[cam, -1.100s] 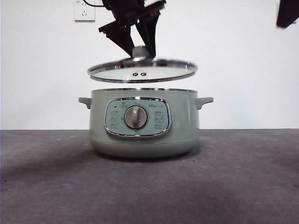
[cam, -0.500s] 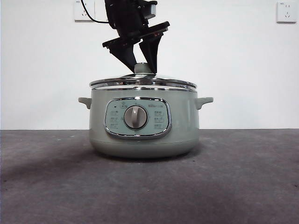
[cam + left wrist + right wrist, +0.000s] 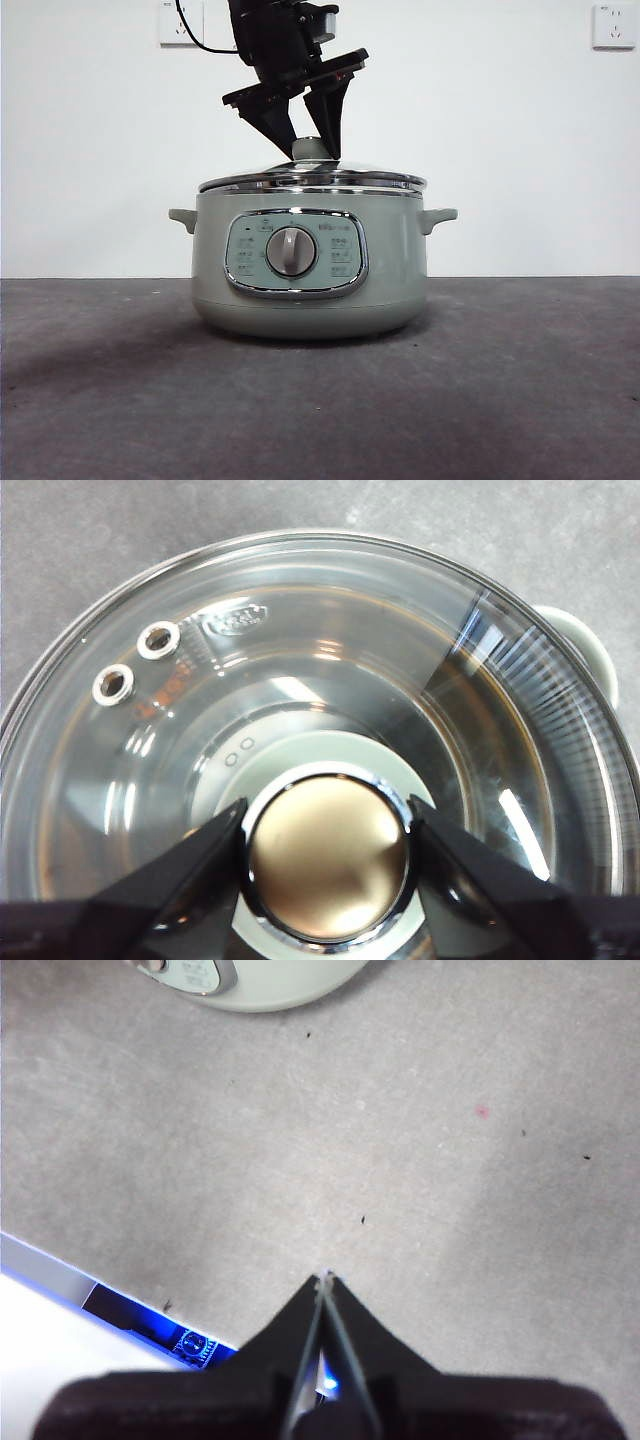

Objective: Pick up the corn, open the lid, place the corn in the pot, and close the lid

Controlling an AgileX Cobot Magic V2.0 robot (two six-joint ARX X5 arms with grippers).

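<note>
The sage-green pot [image 3: 310, 275] stands mid-table with its dial facing the front view. The glass lid [image 3: 312, 180] sits on the pot's rim. My left gripper [image 3: 312, 150] comes down from above, and its jaws are closed on either side of the lid's knob [image 3: 328, 855]. The left wrist view looks down through the lid's glass [image 3: 300, 680] and its two small holes. The corn is not in view. My right gripper [image 3: 325, 1278] is shut and empty, over bare table in front of the pot [image 3: 250, 985].
The grey table [image 3: 320, 400] runs in front of the pot. A white wall with two outlets [image 3: 181, 22] stands behind. The right wrist view shows the table's edge [image 3: 60, 1280] with a blue light beyond it.
The left gripper has lowered the lid from above the pot onto its rim. The dark arm tip at the front view's top right corner has gone out of view.
</note>
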